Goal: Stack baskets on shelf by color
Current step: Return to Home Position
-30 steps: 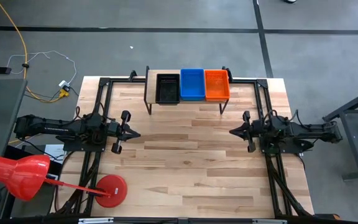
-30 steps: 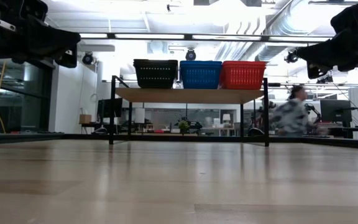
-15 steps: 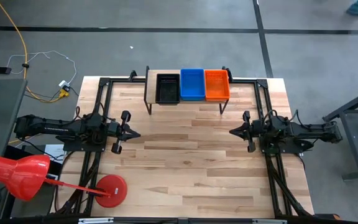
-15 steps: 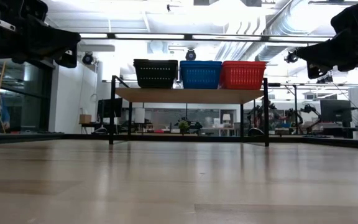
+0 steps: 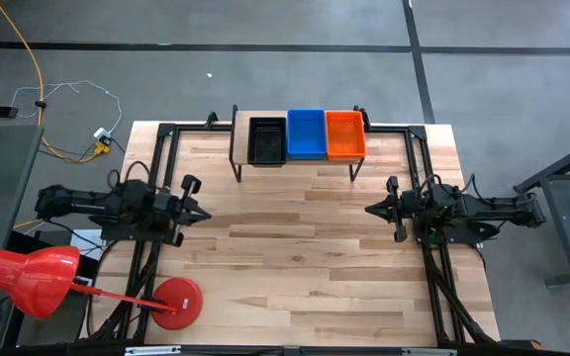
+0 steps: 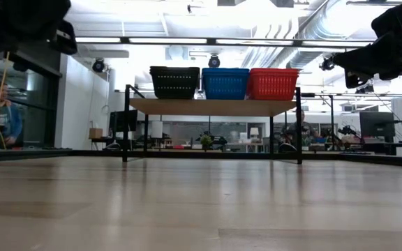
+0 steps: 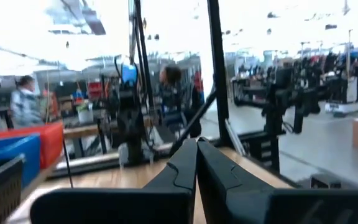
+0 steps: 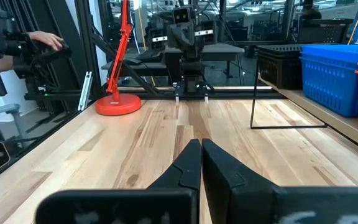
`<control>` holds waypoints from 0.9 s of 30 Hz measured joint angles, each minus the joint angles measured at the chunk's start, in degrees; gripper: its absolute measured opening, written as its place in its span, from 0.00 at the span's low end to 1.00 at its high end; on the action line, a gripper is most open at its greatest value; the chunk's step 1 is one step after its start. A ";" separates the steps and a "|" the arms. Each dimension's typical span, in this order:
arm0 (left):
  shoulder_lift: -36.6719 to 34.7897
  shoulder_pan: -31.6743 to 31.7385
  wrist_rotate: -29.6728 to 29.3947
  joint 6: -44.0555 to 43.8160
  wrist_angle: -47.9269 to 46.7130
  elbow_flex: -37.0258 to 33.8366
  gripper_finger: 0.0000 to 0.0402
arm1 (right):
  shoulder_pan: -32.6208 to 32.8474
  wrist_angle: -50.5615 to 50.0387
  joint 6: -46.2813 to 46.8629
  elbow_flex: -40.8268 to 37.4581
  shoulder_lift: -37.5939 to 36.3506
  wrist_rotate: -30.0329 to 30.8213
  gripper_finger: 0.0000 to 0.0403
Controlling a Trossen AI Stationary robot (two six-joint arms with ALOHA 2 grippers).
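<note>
A low plank shelf (image 5: 239,132) at the far edge of the light-wood desk (image 5: 295,267) carried black, blue and red-orange plastic mesh baskets (image 5: 306,134). The left gripper (image 5: 204,215) and right gripper (image 5: 369,209) hung closed near its side edges.

Two dark robot arms lie stretched out level, facing each other across the desk (image 5: 295,267). The left arm (image 5: 97,205) reaches in from the desk's left edge, and the left gripper (image 5: 202,213) points toward the middle. The right arm (image 5: 483,211) mirrors it from the right edge, with the right gripper (image 5: 370,209) pointing back at the left one. The two grippers are well apart. In the left wrist view, the left gripper's fingers (image 7: 179,168) press together, tips meeting. The right gripper's fingers (image 8: 188,163) are closed the same way. Seen from desk height, both arms are dark shapes in the upper corners, raised clear above the desktop.
</note>
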 joint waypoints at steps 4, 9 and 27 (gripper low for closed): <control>-3.99 -0.33 0.00 0.00 -0.01 0.00 0.00 | 0.00 0.00 0.00 0.00 0.00 0.00 0.01; -7.37 -1.34 0.01 -0.01 1.24 0.04 0.00 | 0.00 0.00 0.00 0.02 0.00 0.00 0.01; -7.15 -2.24 0.04 0.00 2.10 -0.02 0.00 | 0.00 0.00 0.00 0.02 0.02 0.00 0.01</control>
